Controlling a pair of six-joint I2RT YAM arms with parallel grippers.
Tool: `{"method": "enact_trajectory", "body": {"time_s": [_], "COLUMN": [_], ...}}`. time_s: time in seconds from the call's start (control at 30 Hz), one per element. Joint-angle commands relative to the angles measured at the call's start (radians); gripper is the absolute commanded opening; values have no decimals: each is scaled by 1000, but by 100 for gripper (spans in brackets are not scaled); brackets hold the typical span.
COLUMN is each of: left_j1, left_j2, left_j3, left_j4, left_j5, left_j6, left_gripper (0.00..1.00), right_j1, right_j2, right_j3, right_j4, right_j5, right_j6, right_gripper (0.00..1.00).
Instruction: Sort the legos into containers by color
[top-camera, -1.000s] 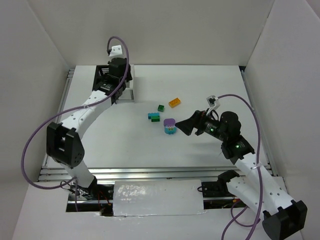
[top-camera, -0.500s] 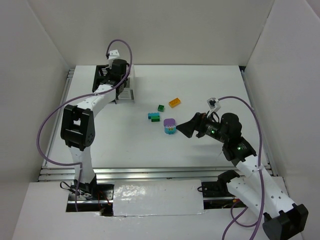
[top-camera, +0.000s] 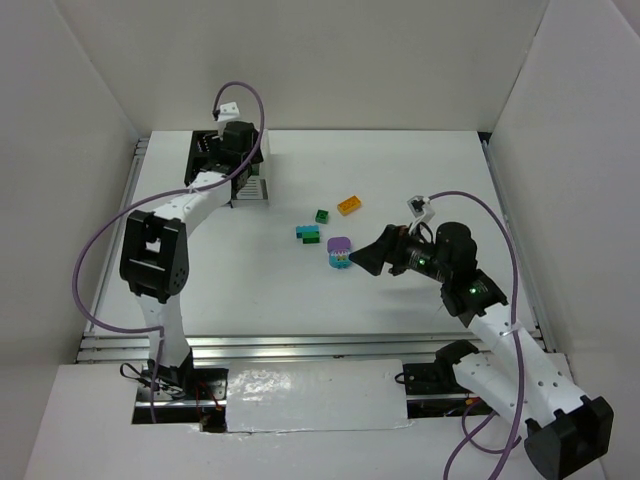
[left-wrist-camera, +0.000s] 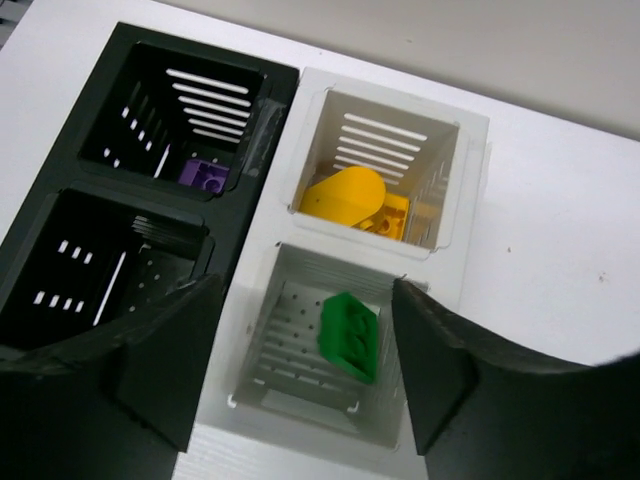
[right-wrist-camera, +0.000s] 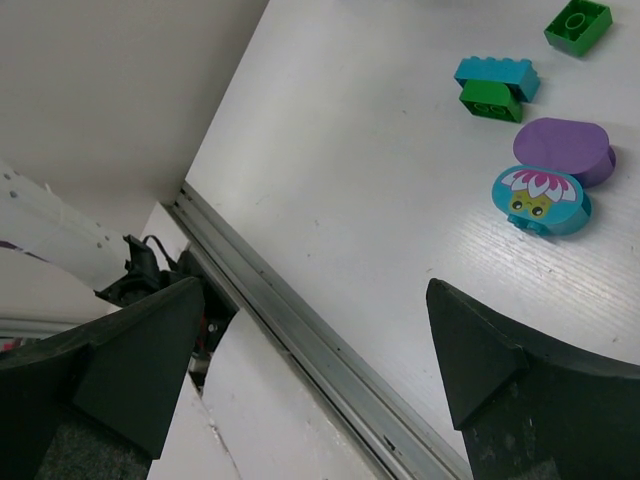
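Note:
My left gripper hangs open over the white container, which is joined to the black container. A green lego sits tilted inside the near white compartment, free of both fingers. Yellow legos fill the far white compartment, and a purple lego lies in the far black one. On the table are an orange lego, a green lego, a teal-on-green pair and a purple lego beside a teal flower piece. My right gripper is open, just right of the purple lego.
White walls enclose the table on three sides. A metal rail runs along the table's near edge, with cables and the arm bases beyond it. The near black compartment shows nothing inside.
The left arm's elbow swung away from the left rail while its gripper stayed over the containers, and its jaws now stand open. The right gripper stayed nearly still beside the purple lego.

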Motion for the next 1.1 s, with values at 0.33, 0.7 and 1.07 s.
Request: {"method": "enact_trajectory", "body": {"time_s": [0.33, 0.7, 1.07], "left_j1": [-31, -296, -396], "left_j2": [-209, -77, 124], "left_j3": [29, 216, 192], "left_j4": [-196, -463, -318], "left_j5": [151, 168, 166], "left_j6": [-87, -2, -1], "left_gripper": [92, 92, 95], "right_j1": [-4, -2, -4], "right_j2": [57, -38, -168], "right_j3": [33, 38, 81], "right_j4": [7, -102, -220], "right_j5": [64, 361, 457], "right_j6": [6, 132, 125], "right_gripper": [99, 100, 100]}}
